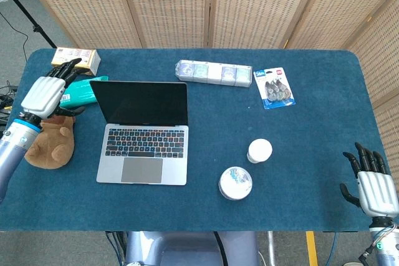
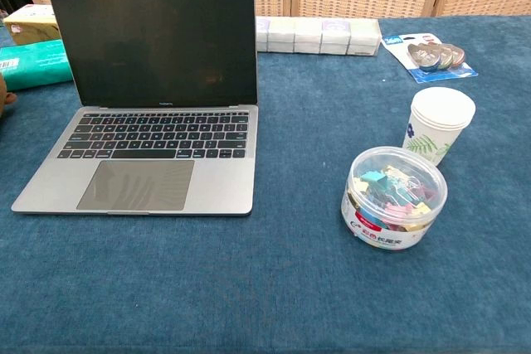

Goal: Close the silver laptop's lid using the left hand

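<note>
The table (image 1: 312, 104) carries the laptop (image 1: 143, 132) at its left-centre, lid upright, screen facing the robot. The left hand (image 1: 47, 93) hovers beside the lid's left edge, fingers spread and empty, likely placed to reach behind. The right hand (image 1: 374, 186) idles open at the near right corner.

Bright, even overhead light, soft faint shadows, both views sharp, with mild reflections on the dark laptop screen (image 2: 153, 35).

Silver laptop (image 1: 143, 135) sits open (screen dark, upright) on the table's left
</note>
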You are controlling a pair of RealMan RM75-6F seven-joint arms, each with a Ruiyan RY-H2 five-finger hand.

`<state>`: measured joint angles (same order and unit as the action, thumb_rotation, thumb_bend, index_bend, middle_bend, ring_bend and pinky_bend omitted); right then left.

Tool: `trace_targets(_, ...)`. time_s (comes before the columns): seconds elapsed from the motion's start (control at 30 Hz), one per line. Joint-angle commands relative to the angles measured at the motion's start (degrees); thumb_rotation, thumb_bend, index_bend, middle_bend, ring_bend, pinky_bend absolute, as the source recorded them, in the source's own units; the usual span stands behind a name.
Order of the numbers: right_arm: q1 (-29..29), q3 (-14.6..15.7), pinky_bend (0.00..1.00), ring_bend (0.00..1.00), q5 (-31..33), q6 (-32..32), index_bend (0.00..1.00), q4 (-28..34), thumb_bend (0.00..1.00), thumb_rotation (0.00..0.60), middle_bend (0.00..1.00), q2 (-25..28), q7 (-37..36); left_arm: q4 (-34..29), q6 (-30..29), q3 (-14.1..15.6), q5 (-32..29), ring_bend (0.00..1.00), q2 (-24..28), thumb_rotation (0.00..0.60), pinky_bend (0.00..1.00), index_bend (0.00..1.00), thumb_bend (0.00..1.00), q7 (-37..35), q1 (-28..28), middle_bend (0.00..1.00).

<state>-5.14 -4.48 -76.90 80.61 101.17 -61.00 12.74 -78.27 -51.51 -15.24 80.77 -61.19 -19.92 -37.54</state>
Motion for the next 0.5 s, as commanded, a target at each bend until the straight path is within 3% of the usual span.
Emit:
trace_targets(0.03,0.0,0.0,0.0,0.0,0.0,0.0,0.17,0.1,0.37,0.6,0.0,0.1,-0.3,0.0,0.7,-0.5,-0.8,0.05,-1.7,0.6,0.12,0.16,0.19,0.8,-1.5,0.04)
trace_targets(0.3,0.2,-0.1,0.0,0.0,-0.1,0.2,0.17,0.2,0.37,0.6,0.0,0.7,-1.3,-4.2,0.9,-0.8,-2.7,0.05,-5.7,0.6,0.12,0.16,0.19,3.9,-4.2,0.04)
trace_targets(0.5,0.3,-0.1,0.0,0.0,-0.2,0.4,0.17,0.5,0.37,0.6,0.0,1.1,-1.6,-5.7,2.0,-1.0,-4.2,0.05,-5.9,0.6,0.12,0.16,0.19,6.0,-5.9,0.04)
